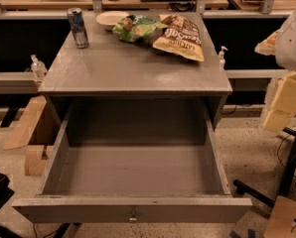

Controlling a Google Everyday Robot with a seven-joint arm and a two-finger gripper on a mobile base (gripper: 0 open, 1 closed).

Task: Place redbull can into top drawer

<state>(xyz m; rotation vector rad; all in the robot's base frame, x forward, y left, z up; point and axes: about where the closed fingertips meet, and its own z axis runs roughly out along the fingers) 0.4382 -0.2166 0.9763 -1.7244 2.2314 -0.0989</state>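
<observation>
The redbull can is standing upright, far left of the right-edge gripper (open), behind the open top drawer.

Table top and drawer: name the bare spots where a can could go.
The top drawer is open, its whole floor bare. The front half of the table is free, forward of the redbull can at back left. The back is crowded: bowl and snack bags. The tool hangs beside the table, at right.

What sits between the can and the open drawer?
Only bare tabletop between the can and the drawer, per the camera view. The tool is at the right edge.
</observation>
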